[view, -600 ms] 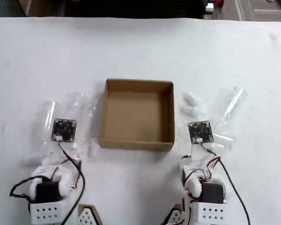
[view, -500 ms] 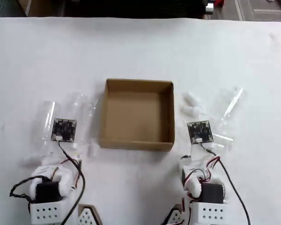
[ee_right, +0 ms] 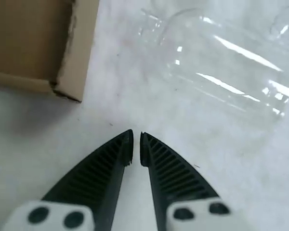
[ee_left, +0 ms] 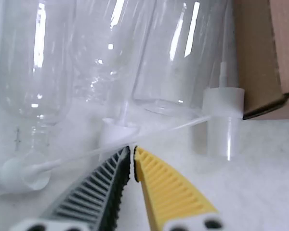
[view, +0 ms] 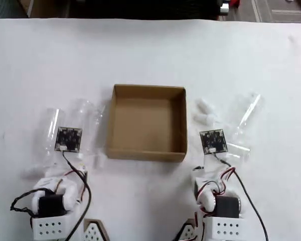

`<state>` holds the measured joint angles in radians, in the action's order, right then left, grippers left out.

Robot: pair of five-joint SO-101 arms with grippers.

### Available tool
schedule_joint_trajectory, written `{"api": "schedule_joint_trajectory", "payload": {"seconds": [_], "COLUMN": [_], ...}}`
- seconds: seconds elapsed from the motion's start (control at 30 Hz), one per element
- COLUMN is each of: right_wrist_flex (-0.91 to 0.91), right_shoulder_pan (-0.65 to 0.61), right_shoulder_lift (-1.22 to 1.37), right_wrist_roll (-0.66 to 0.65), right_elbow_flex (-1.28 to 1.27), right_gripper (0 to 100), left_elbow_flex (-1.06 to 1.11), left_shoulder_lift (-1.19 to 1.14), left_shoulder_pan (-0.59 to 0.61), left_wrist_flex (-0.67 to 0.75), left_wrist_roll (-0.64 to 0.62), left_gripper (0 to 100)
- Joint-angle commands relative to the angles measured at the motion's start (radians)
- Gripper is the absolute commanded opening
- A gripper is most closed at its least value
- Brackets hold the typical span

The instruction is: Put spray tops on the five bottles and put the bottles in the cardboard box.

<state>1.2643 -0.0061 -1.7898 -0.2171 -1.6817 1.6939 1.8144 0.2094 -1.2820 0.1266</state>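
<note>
Progress: pretty much at the start. The box [view: 148, 123] has nothing in it, and nothing we can make out is capped.
Left to do: all five cappings, then all five drops into the box.
Left bottles [ee_left: 106, 53]: three clear ones lying side by side on the counter [view: 150, 50], just beside the box's left wall.
Their axis: roughly parallel to that wall, running away from the arms. The necks look to point back toward the left hand [ee_left: 132, 156], except on the bottle nearest the box.
Right bottles [view: 246, 115]: on their sides to the right of the box. We think there are two, but clear plastic is hard to count. The far one lies on a diagonal, slanting away from the box.
Near right bottle [ee_right: 221, 72]: neck end toward the box side, body running away from it, as far as we can tell.
Tops [ee_left: 223, 122]: one sits by the box corner and another just past the left fingertips, with two small white ones between the box and the right bottles.
Left hand: fingers together, holding nothing, low by the necks.
Right hand [ee_right: 136, 144]: closed to a sliver and empty too, over bare counter between the box corner and the bottle.
</note>
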Motion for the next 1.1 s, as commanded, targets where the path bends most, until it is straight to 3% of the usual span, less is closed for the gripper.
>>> {"api": "schedule_joint_trajectory", "payload": {"seconds": [0.0,0.27,1.07], "right_wrist_flex": [0.002,-0.137,-0.136], "right_shoulder_pan": [-0.007,-0.008,-0.002], "right_shoulder_lift": [-0.010,-0.010,-0.008], "right_wrist_roll": [-0.002,-0.002,-0.008], "right_elbow_flex": [-0.009,-0.009,-0.009], "right_gripper": [1.6,1.6,1.7], "left_elbow_flex": [-0.003,-0.003,-0.003], "left_shoulder_lift": [0.013,0.013,0.013], "left_shoulder_pan": [-0.005,-0.005,-0.005], "left_wrist_flex": [-0.008,-0.008,-0.008], "left_wrist_roll": [-0.009,-0.009,-0.009], "left_gripper": [2,2,2]}}
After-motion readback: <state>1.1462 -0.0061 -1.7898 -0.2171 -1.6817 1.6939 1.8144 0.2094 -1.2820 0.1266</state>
